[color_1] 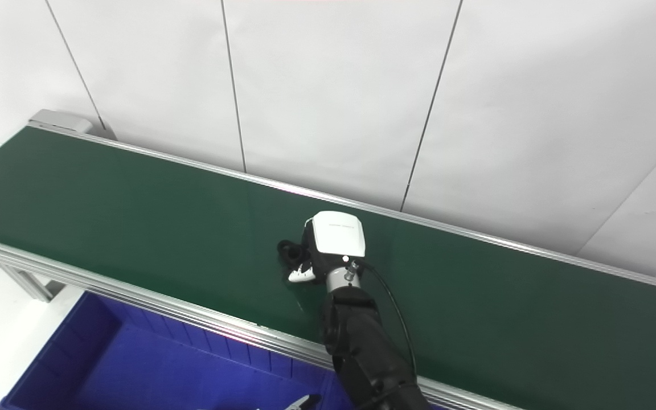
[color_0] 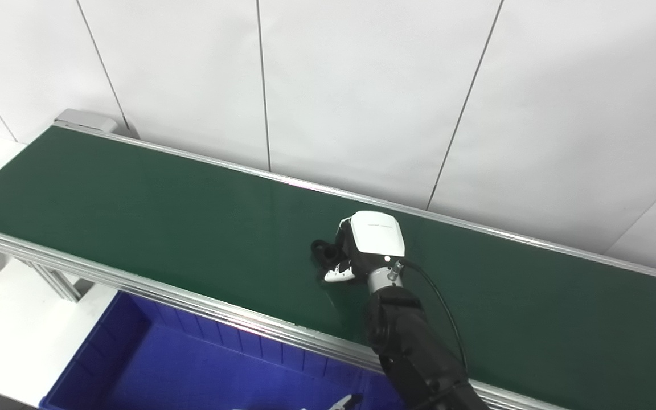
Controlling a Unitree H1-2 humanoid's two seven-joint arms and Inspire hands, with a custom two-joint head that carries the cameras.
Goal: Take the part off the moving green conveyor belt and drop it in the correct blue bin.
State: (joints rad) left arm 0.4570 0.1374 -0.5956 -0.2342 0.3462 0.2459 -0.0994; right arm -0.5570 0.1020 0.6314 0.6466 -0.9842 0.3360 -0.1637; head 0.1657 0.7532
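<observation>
While the right arm reaches over the belt: its hand [color_0: 370,245] sits low on the green conveyor belt [color_0: 134,199], back of the palm facing up.
Part: a small dark part [color_0: 323,250] lies on the belt, touching the left side of the right hand, at its fingers.
Right hand state: the fingers curl toward the part with a white fingertip [color_0: 339,275] showing beneath it; whether they actually grip it, I cannot tell.
Left hand: only a sliver of pale fingertip [color_1: 299,403] shows at the bottom edge over the bin; open or closed, I cannot tell.
Counts: one part, one belt, one blue bin [color_0: 134,353], two hands in view, one of them barely.
Bin: it stands below the near rail of the belt, at lower left; the visible part of its floor is bare.
Belt: dark green, running diagonally from upper left to lower right, framed by aluminium rails [color_1: 134,299].
Room: a white panelled wall [color_0: 362,85] with thin dark seams rises right behind the belt.
</observation>
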